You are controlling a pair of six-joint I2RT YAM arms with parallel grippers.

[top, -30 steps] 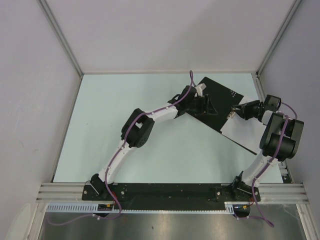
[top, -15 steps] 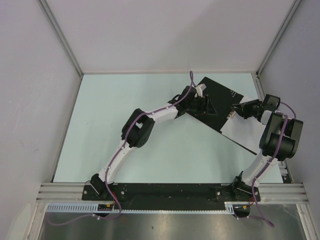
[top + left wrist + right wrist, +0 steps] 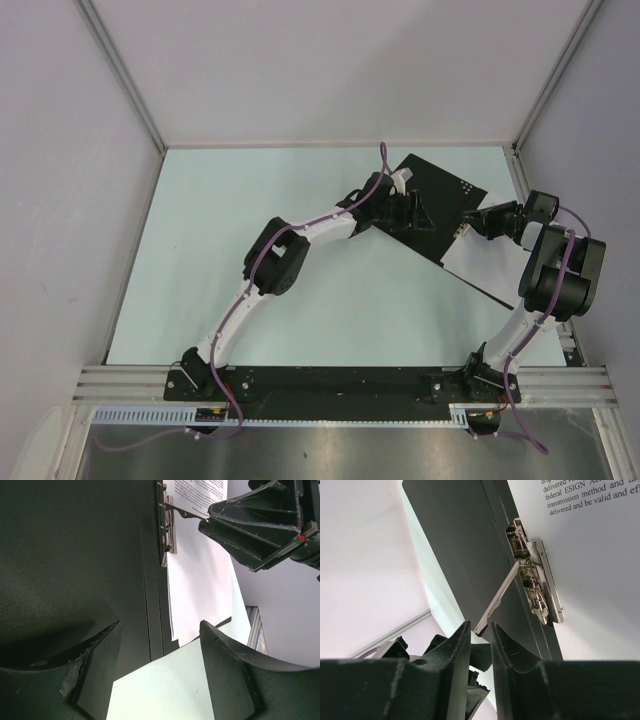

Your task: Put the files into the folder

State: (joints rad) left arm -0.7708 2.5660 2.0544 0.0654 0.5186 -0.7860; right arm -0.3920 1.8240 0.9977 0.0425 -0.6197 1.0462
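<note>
The folder [image 3: 430, 195] lies open at the back right, its black inside up. The files [image 3: 490, 265] are a white stack on its right half, with a printed sheet [image 3: 600, 555] on top. A metal clip [image 3: 537, 587] sits along the spine, and its lever [image 3: 500, 596] is raised. My right gripper [image 3: 480, 626] has its jaws a narrow gap apart. The lever's tip lies between the fingertips and does not look pinched. My left gripper [image 3: 160, 630] stands open low over the folder's black left half, holding nothing.
The pale green table [image 3: 250, 220] is walled in by grey panels at the left, back and right. The folder's right corner reaches close to the right wall rail [image 3: 522, 185]. Both arms meet over the folder, with the right gripper [image 3: 255, 525] just across the spine from the left one.
The right gripper's jaws have drawn slightly closer together around the lever tip. The left arm and the folder have not moved.
</note>
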